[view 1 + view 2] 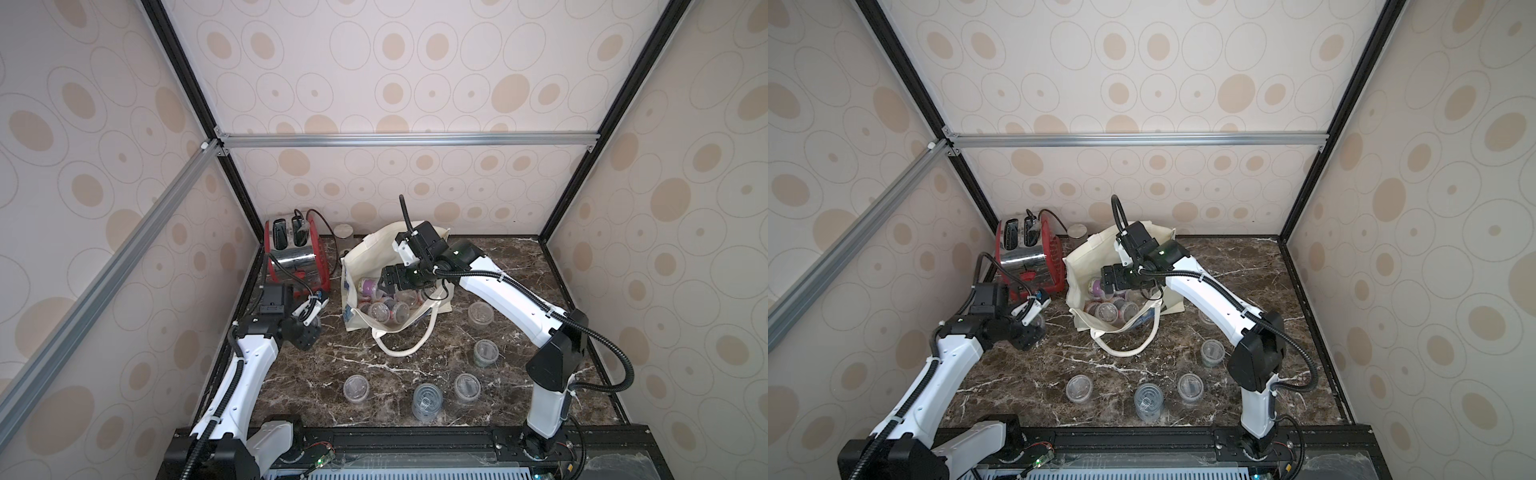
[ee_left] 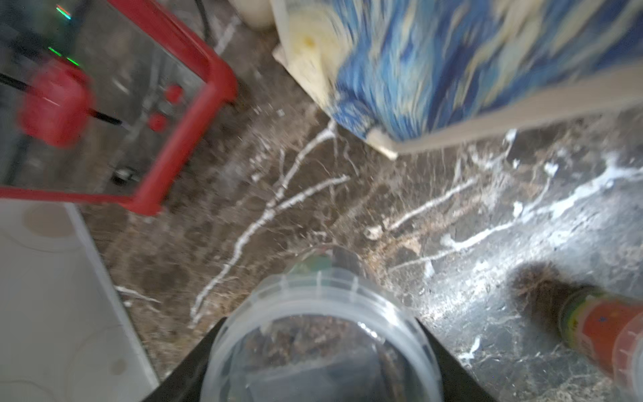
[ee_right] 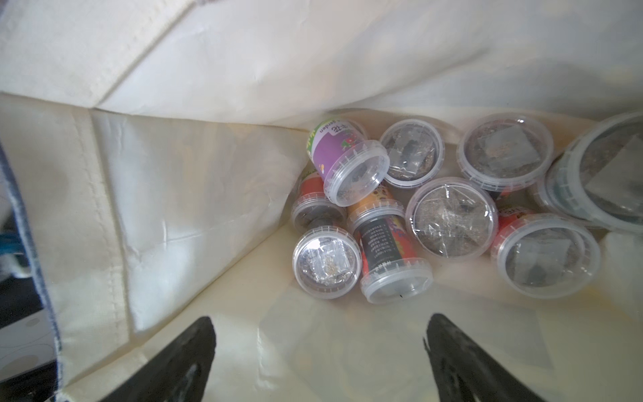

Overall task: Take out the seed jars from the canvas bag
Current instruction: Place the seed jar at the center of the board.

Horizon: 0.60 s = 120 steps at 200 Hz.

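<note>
The large cream-white canvas bag (image 1: pixel 365 257) (image 1: pixel 1086 262) with the blue-and-yellow swirl print sits slumped and open-mouthed toward the rear of the dark veined marble tabletop (image 1: pixel 332 374). It is just beside a red-and-chrome toaster (image 1: pixel 291 253), and a taller glass jar with a pale lid (image 1: pixel 344 236) stands behind the gap between them. The right gripper (image 1: pixel 380 286) (image 3: pixel 322 322) reaches into the bag's mouth. Its jaws are spread wide with nothing between them, and its two black fingers (image 3: pixel 181 358) hang above bare cream lining. Ahead of it, a cluster of small clear plastic seed jars (image 3: pixel 452 217) with round clear lids lies piled in a corner of the bag, some upright and some tipped. A purple-labelled jar (image 3: pixel 344 163) (image 1: pixel 368 286) lies tilted on top of the others, against the fabric wall. The left gripper (image 1: pixel 311 326) (image 2: pixel 322 369) hovers over the marble between toaster and bag, clamped on one clear lidded jar (image 2: pixel 320 334) whose lid faces the wrist camera; that view is blurred. Five more clear jars (image 1: pixel 356 388) stand apart from one another on the front and right of the table, outside the bag. One cream loop handle (image 1: pixel 399 345) trails across the marble toward them.
</note>
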Motion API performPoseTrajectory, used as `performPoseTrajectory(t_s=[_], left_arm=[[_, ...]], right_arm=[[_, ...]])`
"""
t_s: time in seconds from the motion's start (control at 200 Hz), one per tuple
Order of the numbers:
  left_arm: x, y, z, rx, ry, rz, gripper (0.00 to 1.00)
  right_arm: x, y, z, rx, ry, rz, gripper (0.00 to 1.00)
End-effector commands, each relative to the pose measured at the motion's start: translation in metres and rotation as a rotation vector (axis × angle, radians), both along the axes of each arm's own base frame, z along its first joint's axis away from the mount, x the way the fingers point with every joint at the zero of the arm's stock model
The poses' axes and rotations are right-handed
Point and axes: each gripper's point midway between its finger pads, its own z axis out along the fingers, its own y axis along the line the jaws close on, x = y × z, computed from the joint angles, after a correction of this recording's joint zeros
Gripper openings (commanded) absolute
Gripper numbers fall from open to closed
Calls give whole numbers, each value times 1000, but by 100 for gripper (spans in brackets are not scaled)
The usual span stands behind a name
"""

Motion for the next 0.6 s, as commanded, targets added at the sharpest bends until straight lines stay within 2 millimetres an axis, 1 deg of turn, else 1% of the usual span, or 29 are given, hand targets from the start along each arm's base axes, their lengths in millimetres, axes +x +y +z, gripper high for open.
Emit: performPoseTrajectory(t_s=[0.0,0.115,0.205,0.29,0.355,0.415,0.475,0.535,0.595], left_arm=[[-1,0,-8,13,-53,-48,74],[-27,-14,-35,-38,27,-129,75],[-50,-19,-56,-41,83,-200,76],[-62,-15,-73,-1,117,-237,81],[-64,-12,-79,13,120,-239,90],[-67,-16,-79,-2,122,-250,97],[-64,-19,-73,-27,113,-250,98],[-56,-22,-57,-42,85,-243,98],[-49,-26,-32,-66,57,-253,98]], right_arm=[[1,-5,3,-39,-24,8,98],[2,-9,-8,-67,-11,-20,98],[0,-3,-14,-102,-14,23,98],[1,-2,-17,-129,-13,30,99],[4,-2,-19,-134,-16,22,100],[6,0,-22,-132,-17,18,100],[8,2,-22,-136,-22,21,100],[13,-4,-23,-165,-34,-3,99],[17,-10,-23,-190,-49,-40,99]])
